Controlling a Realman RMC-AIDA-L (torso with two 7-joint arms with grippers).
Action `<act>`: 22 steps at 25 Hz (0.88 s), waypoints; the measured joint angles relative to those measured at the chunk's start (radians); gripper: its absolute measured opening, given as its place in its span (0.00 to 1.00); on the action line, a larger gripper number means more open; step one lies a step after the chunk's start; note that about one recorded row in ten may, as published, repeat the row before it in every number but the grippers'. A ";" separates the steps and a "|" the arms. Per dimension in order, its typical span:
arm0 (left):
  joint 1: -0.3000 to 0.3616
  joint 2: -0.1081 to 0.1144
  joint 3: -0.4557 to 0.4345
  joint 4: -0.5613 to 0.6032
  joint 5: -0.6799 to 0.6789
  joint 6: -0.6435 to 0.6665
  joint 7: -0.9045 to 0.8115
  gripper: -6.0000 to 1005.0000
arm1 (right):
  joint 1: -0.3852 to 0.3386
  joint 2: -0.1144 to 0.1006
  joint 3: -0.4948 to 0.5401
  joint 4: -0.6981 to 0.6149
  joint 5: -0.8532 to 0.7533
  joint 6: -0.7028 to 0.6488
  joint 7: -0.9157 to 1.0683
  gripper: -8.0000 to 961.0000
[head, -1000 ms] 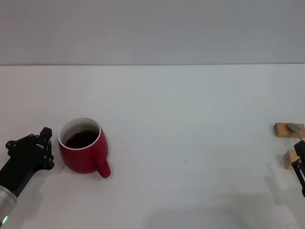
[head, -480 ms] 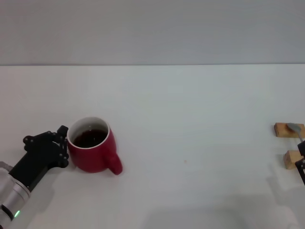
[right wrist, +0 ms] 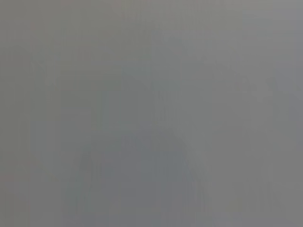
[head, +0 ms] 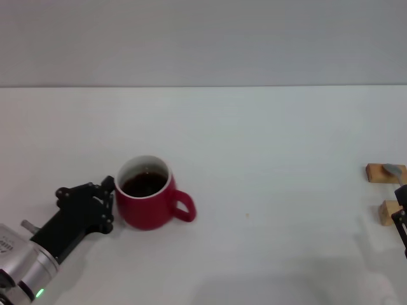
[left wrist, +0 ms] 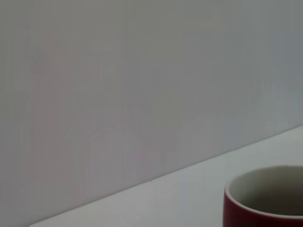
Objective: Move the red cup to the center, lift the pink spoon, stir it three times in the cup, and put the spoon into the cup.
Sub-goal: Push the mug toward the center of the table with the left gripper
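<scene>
Red cup (head: 147, 202): deep red, dark liquid inside, on the white worktop (head: 254, 140), left of the middle, handle pointing away from the left tool.
Left tool (head: 105, 203): touching the cup's side; its fingers are together.
Pink spoon (head: 393, 170): far from the cup, lying across wooden blocks (head: 380, 173).
Right tool (head: 400, 219): beside the blocks; finger state unclear.
Progress: cup not yet centred; lifting, stirring, dropping spoon in remain.
</scene>
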 joint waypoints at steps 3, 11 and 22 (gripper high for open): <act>0.000 0.000 0.013 -0.008 0.000 0.000 -0.001 0.00 | 0.000 0.000 0.000 0.000 0.000 0.002 0.000 0.74; 0.014 0.000 0.046 -0.035 0.000 0.000 0.000 0.00 | 0.002 0.000 0.000 0.000 0.000 0.004 0.000 0.74; -0.026 0.003 0.004 0.009 -0.004 -0.011 0.003 0.00 | 0.000 0.000 -0.001 -0.002 0.000 0.006 0.000 0.74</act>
